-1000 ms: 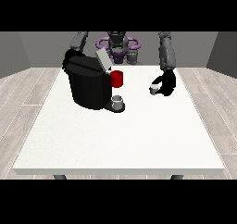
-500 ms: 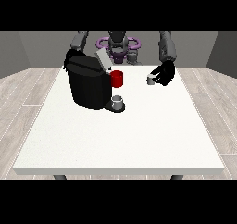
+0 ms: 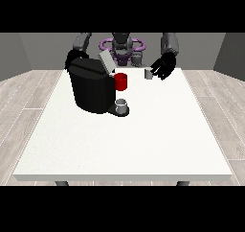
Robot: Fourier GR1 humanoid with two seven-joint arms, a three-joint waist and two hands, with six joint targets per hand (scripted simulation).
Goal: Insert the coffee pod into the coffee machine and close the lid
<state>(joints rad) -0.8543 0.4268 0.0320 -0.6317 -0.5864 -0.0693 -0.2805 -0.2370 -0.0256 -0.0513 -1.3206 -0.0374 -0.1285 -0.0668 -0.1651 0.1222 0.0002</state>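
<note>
A black coffee machine point(image 3: 92, 89) stands on the left half of the white table point(image 3: 143, 140), its grey lid point(image 3: 106, 62) tilted up and open. A red part point(image 3: 121, 81) sticks out at its front, above a grey cup point(image 3: 121, 105) on the drip tray. A small grey coffee pod point(image 3: 148, 74) is held above the table by the hand at the view's right point(image 3: 162, 67), whose fingers curl round it. The hand at the view's left point(image 3: 72, 58) sits behind the machine's top corner, mostly hidden.
The robot's torso with purple rings point(image 3: 122, 46) is behind the table's far edge. The table's near and right parts are bare white surface. Grey plank floor lies around it.
The hand at the view's right has lifted the pod off the table and moved it up and towards the machine. The other hand and the machine have stayed put.
</note>
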